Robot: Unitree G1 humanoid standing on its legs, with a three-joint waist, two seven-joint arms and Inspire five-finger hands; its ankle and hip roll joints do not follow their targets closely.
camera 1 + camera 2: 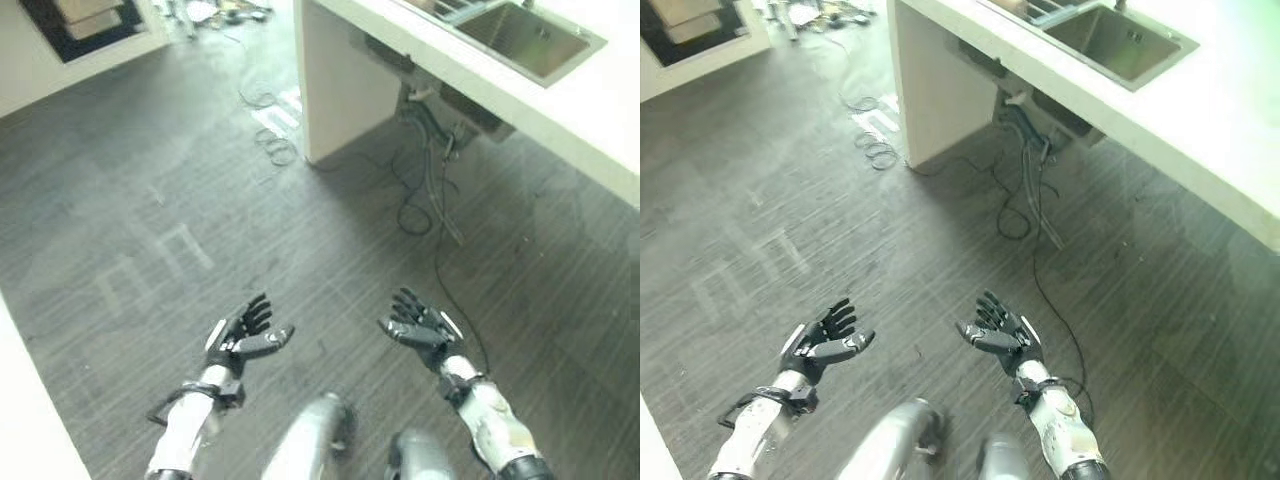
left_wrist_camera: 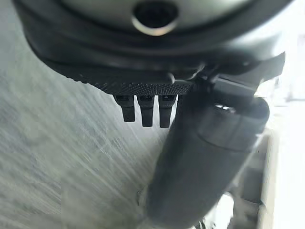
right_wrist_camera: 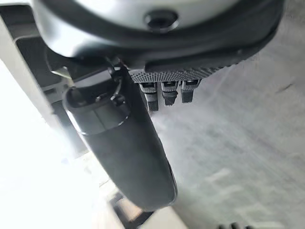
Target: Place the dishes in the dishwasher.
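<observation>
Fingers (image 1: 256, 312) spread; sink (image 1: 530, 40) cut off

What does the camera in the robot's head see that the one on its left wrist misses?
The left eye view takes in both hands, the left hand and right hand, open and empty above the dark floor, plus the white counter with its steel sink. The left wrist view adds a close look along the left hand's thumb and straight fingers. Both share that hand and the floor.

Dark wood-grain floor (image 1: 150, 200) bears a white counter (image 1: 345, 90) and loose cable coils (image 1: 278, 148) beside it.
</observation>
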